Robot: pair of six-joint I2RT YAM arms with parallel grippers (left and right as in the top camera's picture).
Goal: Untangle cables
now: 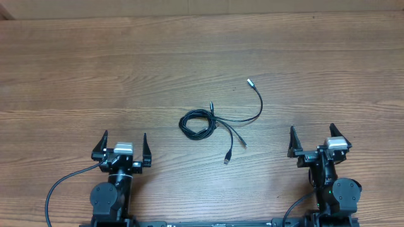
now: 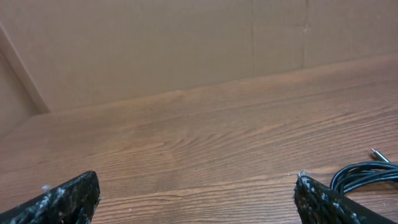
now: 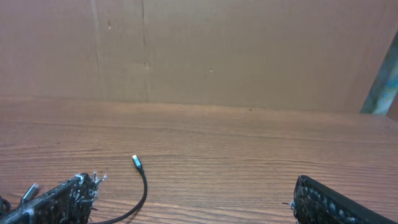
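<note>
The cables (image 1: 199, 123) lie tangled in the middle of the wooden table: a small black coil with thin strands running right to a silver plug (image 1: 250, 81) and down to two more plug ends (image 1: 228, 159). My left gripper (image 1: 124, 146) is open and empty, near the front left, apart from the coil. My right gripper (image 1: 312, 142) is open and empty at the front right. In the left wrist view the coil (image 2: 364, 174) shows at the right edge. In the right wrist view one cable (image 3: 142, 186) with its silver plug lies left of centre.
The wooden table (image 1: 95, 69) stretches around the cables. A brown cardboard wall (image 2: 186, 43) stands along the far side. Thick black arm wires (image 1: 60, 189) trail near both arm bases at the front edge.
</note>
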